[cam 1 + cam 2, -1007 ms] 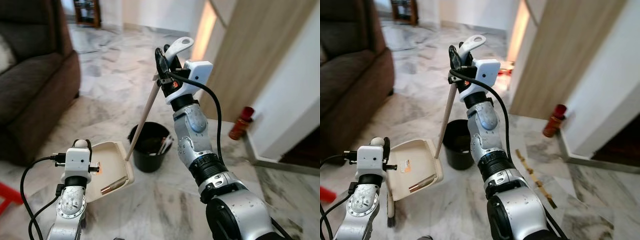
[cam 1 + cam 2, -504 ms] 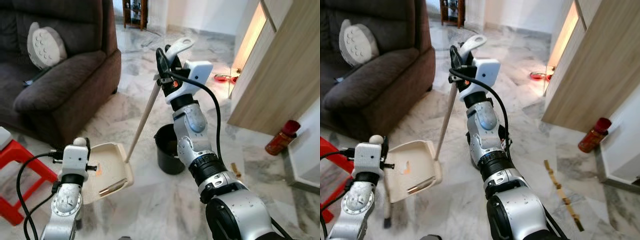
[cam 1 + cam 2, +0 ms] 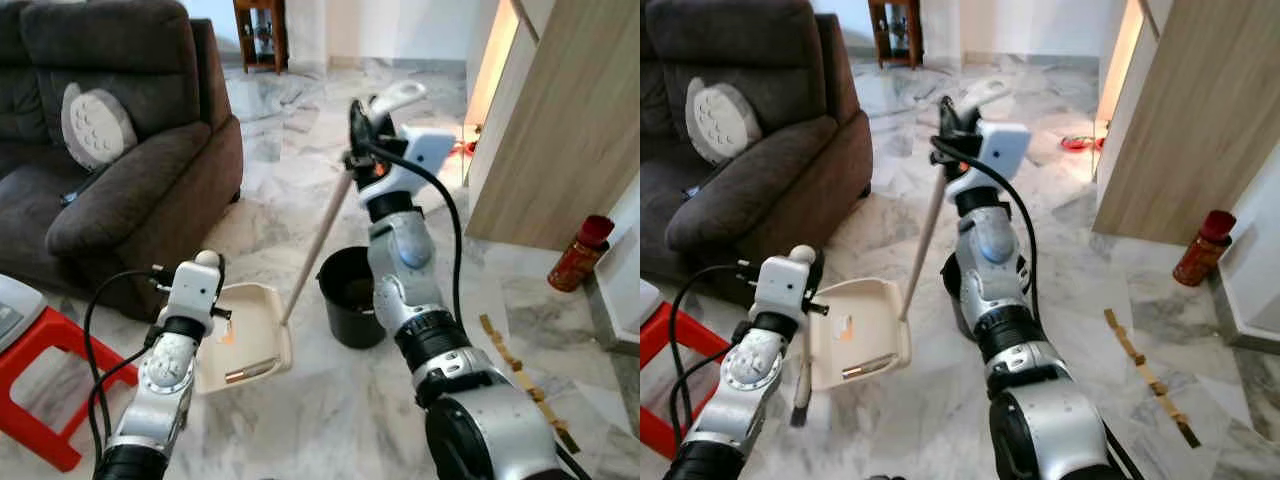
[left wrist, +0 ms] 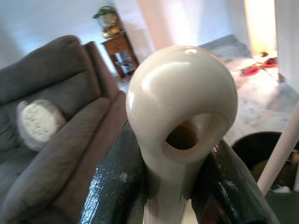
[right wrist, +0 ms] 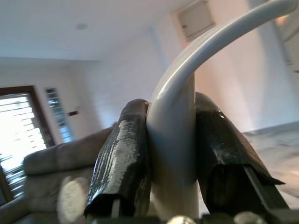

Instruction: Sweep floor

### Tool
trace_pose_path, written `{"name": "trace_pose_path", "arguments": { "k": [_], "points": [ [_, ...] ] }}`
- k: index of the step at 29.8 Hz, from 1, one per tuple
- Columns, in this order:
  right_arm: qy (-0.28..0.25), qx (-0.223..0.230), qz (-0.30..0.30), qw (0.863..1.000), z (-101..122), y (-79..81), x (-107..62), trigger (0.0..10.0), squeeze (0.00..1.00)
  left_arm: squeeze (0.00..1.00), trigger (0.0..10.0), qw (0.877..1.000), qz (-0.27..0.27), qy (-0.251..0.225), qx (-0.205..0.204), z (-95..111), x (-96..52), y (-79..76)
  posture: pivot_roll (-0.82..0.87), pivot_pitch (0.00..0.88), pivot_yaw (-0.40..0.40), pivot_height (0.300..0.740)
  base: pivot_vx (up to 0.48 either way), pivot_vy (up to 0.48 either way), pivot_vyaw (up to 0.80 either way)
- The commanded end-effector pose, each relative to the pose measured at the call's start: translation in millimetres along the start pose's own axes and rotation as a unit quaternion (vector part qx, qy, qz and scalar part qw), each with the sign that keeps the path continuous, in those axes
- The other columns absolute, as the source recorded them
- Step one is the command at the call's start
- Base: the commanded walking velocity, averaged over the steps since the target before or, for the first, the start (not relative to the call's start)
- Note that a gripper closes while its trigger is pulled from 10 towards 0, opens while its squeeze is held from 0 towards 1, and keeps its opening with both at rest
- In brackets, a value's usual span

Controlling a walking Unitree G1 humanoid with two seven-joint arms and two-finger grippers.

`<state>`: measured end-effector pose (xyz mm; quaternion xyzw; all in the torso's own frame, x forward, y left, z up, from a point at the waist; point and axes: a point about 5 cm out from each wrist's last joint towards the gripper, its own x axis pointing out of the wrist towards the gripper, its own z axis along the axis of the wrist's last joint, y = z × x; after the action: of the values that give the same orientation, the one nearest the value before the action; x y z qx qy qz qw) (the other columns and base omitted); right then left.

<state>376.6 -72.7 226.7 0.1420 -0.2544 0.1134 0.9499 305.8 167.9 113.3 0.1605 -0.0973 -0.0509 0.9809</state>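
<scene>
My right gripper [image 3: 364,128] is raised at chest height, shut on the top of the cream dustpan's long handle [image 5: 173,140], with a black finger [image 5: 122,158] pressed on each side. The stick [image 3: 315,250] slants down to the dustpan's edge. My left gripper [image 3: 210,268] is shut on the rounded knob [image 4: 182,107] of the broom's handle. The dustpan [image 3: 248,335] hangs tilted just above the floor, with a brown stick-like bit [image 3: 250,372] and an orange scrap inside. A line of brown debris [image 3: 515,360] lies on the marble floor to my right.
A black bucket [image 3: 350,295] stands behind the dustpan's stick. A dark sofa [image 3: 110,170] with a round cushion is on the left, and a red stool [image 3: 40,390] is near my left arm. A wooden cabinet [image 3: 560,120] and a red bottle [image 3: 580,250] are on the right.
The camera has swung, bringing the sofa, cushion and red stool into view. Both grippers keep their hold on broom and dustpan, in much the same pose.
</scene>
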Motion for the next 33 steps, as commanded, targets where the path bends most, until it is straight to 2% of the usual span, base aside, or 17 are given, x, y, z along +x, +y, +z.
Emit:
{"name": "trace_pose_path", "arguments": {
  "k": [1,3,9,12,16,17,20,22,23,27,28,33],
  "points": [
    [-0.052,-0.003,-0.002,0.999,20.4,5.0,7.4,10.0,0.0,0.0,10.0,0.999,-0.022,-0.029,-0.002,10.0,8.1,-7.3,-0.08,0.0,0.149,0.74,0.0,0.0,0.0],
    [-0.063,-0.014,-0.004,0.998,25.1,2.4,6.6,10.0,0.0,0.0,10.0,0.999,-0.037,-0.028,-0.003,8.9,11.3,-13.8,-0.1,0.0,0.156,0.74,0.0,0.0,0.0],
    [-0.074,-0.024,-0.009,0.997,32.2,-3.7,7.5,10.0,0.0,0.0,10.0,0.999,-0.031,-0.042,-0.015,15.8,23.3,-18.6,-0.11,0.0,0.135,0.74,0.0,0.0,0.0],
    [-0.083,-0.026,0.003,0.996,37.0,-2.0,9.3,10.0,0.0,0.0,10.0,0.998,-0.03,-0.043,-0.018,15.8,24.3,-21.3,-0.11,0.0,0.13,0.74,0.0,0.0,0.0],
    [-0.111,-0.023,-0.013,0.994,47.2,-0.7,10.6,10.0,0.0,0.0,10.0,0.998,-0.036,-0.048,-0.018,15.3,23.1,-23.1,-0.09,0.0,0.15,0.74,0.0,0.0,0.0],
    [-0.124,-0.044,-0.024,0.991,51.1,-1.3,10.5,10.0,0.0,0.0,10.0,0.998,-0.042,-0.051,-0.019,15.8,23.0,-22.7,-0.09,0.0,0.154,0.74,0.0,0.0,0.0],
    [-0.132,-0.062,-0.023,0.989,52.8,0.6,9.7,10.0,0.0,0.0,10.0,0.998,-0.045,-0.052,-0.014,14.8,22.2,-21.5,-0.09,0.0,0.14,0.74,0.0,0.0,0.0],
    [-0.13,-0.062,-0.022,0.989,51.0,1.5,8.0,10.0,0.0,0.0,10.0,0.998,-0.035,-0.051,-0.011,13.3,20.9,-19.3,-0.08,0.0,0.129,0.74,0.0,0.0,0.0],
    [-0.119,-0.063,-0.016,0.991,46.3,1.5,6.1,10.0,0.0,0.0,10.0,0.998,-0.024,-0.052,-0.012,12.9,19.7,-17.6,-0.04,0.0,0.09,0.74,0.0,0.0,0.0],
    [-0.103,-0.067,0.005,0.992,39.8,2.3,4.6,10.0,0.0,0.0,10.0,0.998,-0.016,-0.058,-0.012,14.8,19.9,-16.6,-0.01,0.0,0.06,0.74,0.0,0.0,0.0],
    [-0.091,-0.068,0.038,0.993,36.3,5.1,4.4,10.0,0.0,0.0,10.0,0.998,-0.011,-0.064,-0.011,17.2,21.1,-16.4,0.01,0.0,0.044,0.74,0.0,0.0,0.0],
    [-0.087,-0.069,0.051,0.992,33.6,7.4,5.1,10.0,0.0,0.0,10.0,0.997,-0.009,-0.074,-0.009,21.1,21.0,-14.5,0.07,0.0,0.019,0.74,0.0,0.0,0.0]
  ]
}}
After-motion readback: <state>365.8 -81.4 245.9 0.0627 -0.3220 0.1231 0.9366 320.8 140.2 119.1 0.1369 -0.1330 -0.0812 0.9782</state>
